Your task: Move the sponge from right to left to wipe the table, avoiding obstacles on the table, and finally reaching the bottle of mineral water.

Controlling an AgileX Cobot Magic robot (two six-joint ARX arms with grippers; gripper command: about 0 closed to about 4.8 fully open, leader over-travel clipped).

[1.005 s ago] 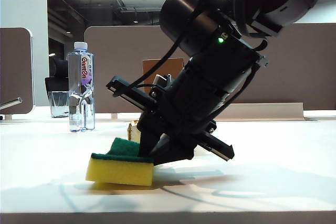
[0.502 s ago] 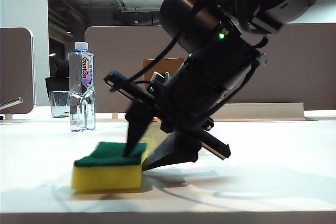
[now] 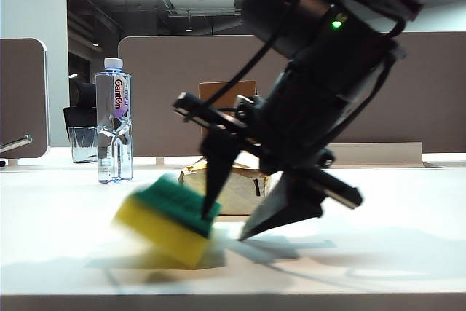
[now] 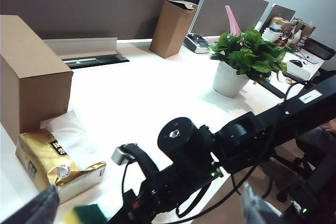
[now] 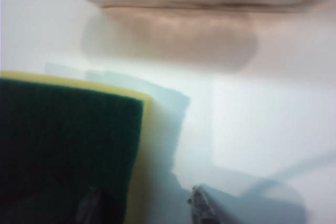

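- Exterior view: we see the right claw (image 3: 231, 225) with its fingers spread apart, one tip at the green face of the sponge (image 3: 169, 218), the other clear of it. A second ago those fingers pinched the sponge flat on the counter (image 3: 378, 267); now the sponge is tilted, blurred, and seems to be tipping free of the grip.
- Exterior view: the bottle of mineral water (image 3: 113, 120) stands upright, behind and only slightly to the left of the sponge. The tissue pack (image 3: 233, 187) and the cardboard box (image 3: 222, 94) sit behind the claw. We judge the release premature: the sponge is not yet at the bottle.
- Left wrist view: the left claw (image 4: 152, 211) hangs above the counter with fingers wide apart, holding nothing, near the tissue pack and box.
- Right wrist view: the sponge's green face fills one side; one finger tip rests on it, the other stands over bare counter.
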